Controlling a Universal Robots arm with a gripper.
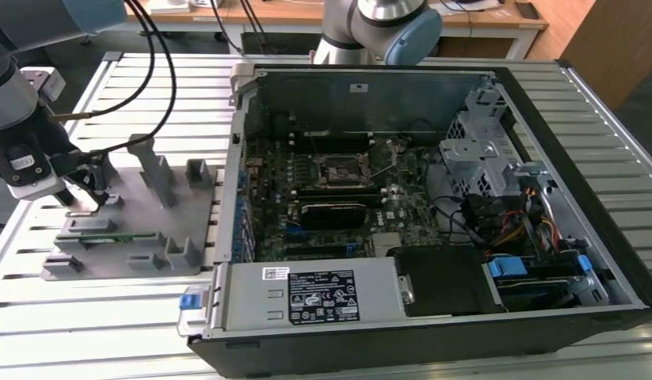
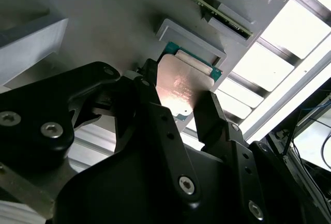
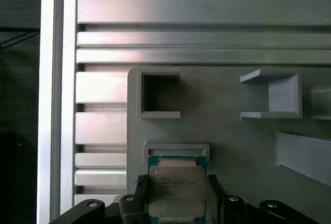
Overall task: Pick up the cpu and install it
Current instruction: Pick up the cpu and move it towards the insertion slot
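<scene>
Closely, the pincer [image 2: 180, 93] clasps the cpu [image 3: 177, 193], its faint print unreadable.

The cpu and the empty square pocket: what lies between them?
In the first wrist view: the raised rim of the cpu nest, then bare fixture plate.

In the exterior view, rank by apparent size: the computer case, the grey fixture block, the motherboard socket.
Largest: computer case.
Then: grey fixture block.
Smallest: motherboard socket.
The gaps are plain despite differing camera distance.

cpu [image 3: 177, 193] edge cut off in first wrist view, gripper [image 3: 176, 185] contact unclear
</scene>
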